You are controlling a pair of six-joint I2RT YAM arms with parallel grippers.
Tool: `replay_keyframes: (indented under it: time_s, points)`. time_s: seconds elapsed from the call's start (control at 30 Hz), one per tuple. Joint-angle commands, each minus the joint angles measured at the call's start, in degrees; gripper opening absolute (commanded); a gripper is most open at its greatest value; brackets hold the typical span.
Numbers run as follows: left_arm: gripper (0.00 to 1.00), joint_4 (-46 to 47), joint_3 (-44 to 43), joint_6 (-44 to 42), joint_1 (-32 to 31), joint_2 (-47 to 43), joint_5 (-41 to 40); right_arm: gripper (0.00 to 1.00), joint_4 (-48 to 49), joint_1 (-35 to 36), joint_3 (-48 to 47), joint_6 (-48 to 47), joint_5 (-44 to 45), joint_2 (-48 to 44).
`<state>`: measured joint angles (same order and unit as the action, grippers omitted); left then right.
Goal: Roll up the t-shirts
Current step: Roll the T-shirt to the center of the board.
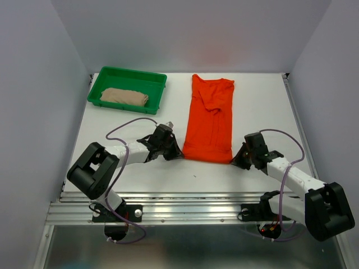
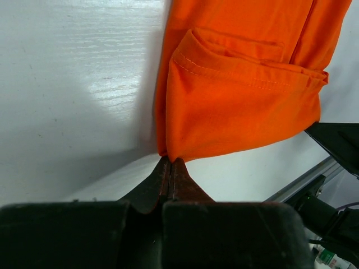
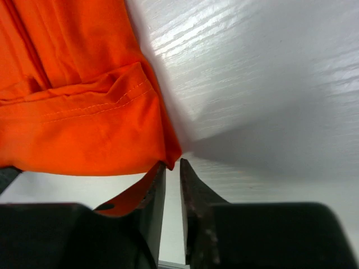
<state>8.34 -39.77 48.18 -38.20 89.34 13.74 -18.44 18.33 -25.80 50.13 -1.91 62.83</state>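
Observation:
The orange-red t-shirt lies folded into a long strip in the middle of the table, its hem towards me. My left gripper is at the near left corner of the hem; in the left wrist view its jaws are pressed together on the corner of the orange cloth. My right gripper is at the near right corner; in the right wrist view a narrow gap shows between its jaws, and the tip of the shirt corner sits at the gap's mouth. The beige t-shirt lies bundled in the green tray.
The green tray stands at the far left corner of the white table. Grey walls close in the left, right and back sides. The metal rail runs along the near edge behind both grippers.

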Motion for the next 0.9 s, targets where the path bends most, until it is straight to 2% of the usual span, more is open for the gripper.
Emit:
replay_keyframes:
  time_s: [0.0, 0.03, 0.07, 0.2, 0.27, 0.3, 0.33, 0.4, 0.43, 0.53, 0.67, 0.87]
  points:
    - [0.0, -1.7, -0.9, -0.2, -0.3, -1.9, -1.4, 0.26, -4.1, -0.5, -3.8, -4.6, 4.4, -1.0]
    - [0.0, -1.7, -0.9, -0.2, -0.3, -1.6, -1.3, 0.54, -5.5, -0.5, -5.3, -5.5, 5.2, -2.4]
    - [0.0, -1.7, -0.7, -0.2, -0.3, -1.3, -1.3, 0.63, -7.6, -0.5, -6.3, -6.3, 5.9, -3.3]
    - [0.0, -1.3, -0.1, 0.1, -0.4, -1.2, -1.3, 0.66, -11.4, -0.5, -12.7, -9.7, 7.1, -5.1]
    - [0.0, -1.2, 0.2, 0.2, -0.3, -1.3, -1.3, 0.52, -10.3, 0.3, -16.4, -10.1, 5.6, -3.6]
    - [0.0, -1.2, 0.2, 0.2, -0.3, -1.3, -1.3, 0.26, -9.3, 1.7, -17.3, -10.3, 3.5, -2.7]
    - [0.0, -1.2, 0.3, 0.3, -0.3, -1.4, -1.3, 0.14, -8.0, 2.7, -18.3, -10.3, 2.5, -1.5]
    - [0.0, -1.1, 0.4, 0.4, -0.3, -1.3, -1.3, 0.01, -4.5, 6.0, -21.9, -10.1, 0.7, 3.9]
    - [0.0, -1.1, 0.4, 0.5, -0.3, -1.3, -1.4, 0.01, -2.6, 10.6, -23.3, -10.4, 1.1, 6.3]
    - [0.0, -1.1, 0.5, 0.7, -0.4, -1.3, -1.4, 0.01, 0.3, 17.4, -30.8, -11.7, 0.6, 17.1]
    - [0.0, -1.4, 0.1, 0.8, -0.3, -0.9, -1.6, 0.01, 7.8, 18.1, -34.4, -10.6, -5.7, 26.6]
    - [0.0, -1.6, -0.9, 0.6, -0.4, -0.6, -1.4, 0.01, 11.3, 18.1, -39.5, -9.6, -10.6, 36.8]
